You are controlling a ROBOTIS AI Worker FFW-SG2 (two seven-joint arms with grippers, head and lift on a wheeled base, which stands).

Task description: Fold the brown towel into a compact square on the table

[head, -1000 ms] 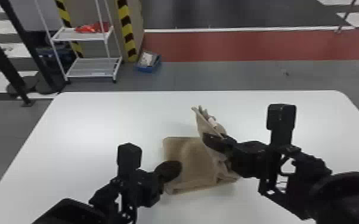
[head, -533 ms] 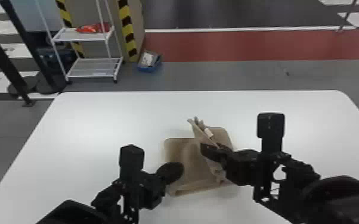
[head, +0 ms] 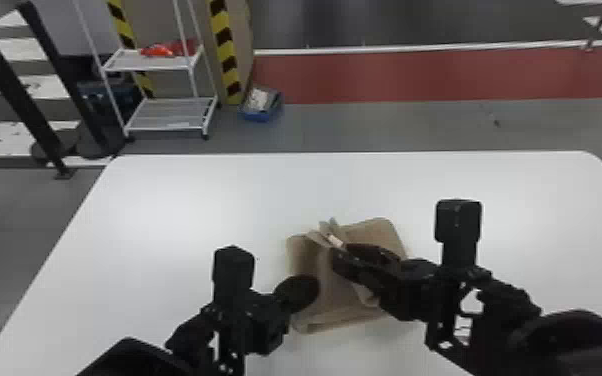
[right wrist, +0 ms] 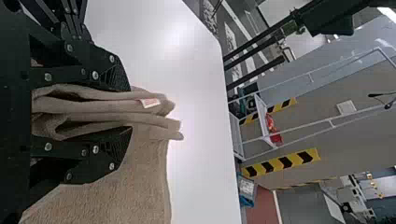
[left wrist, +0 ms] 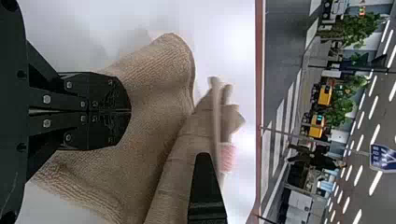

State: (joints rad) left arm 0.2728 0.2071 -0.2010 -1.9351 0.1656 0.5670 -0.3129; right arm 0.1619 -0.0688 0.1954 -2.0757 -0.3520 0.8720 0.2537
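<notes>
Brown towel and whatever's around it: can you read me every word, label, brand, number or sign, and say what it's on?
No text can be quoted.
White label on the brown towel: reddish marks, too small to read.
Blue sign in the background: pale marks, too small to read.

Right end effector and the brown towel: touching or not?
Touching. The right wrist view shows folds of the brown towel clamped between the right end effector's two fingers.
</notes>
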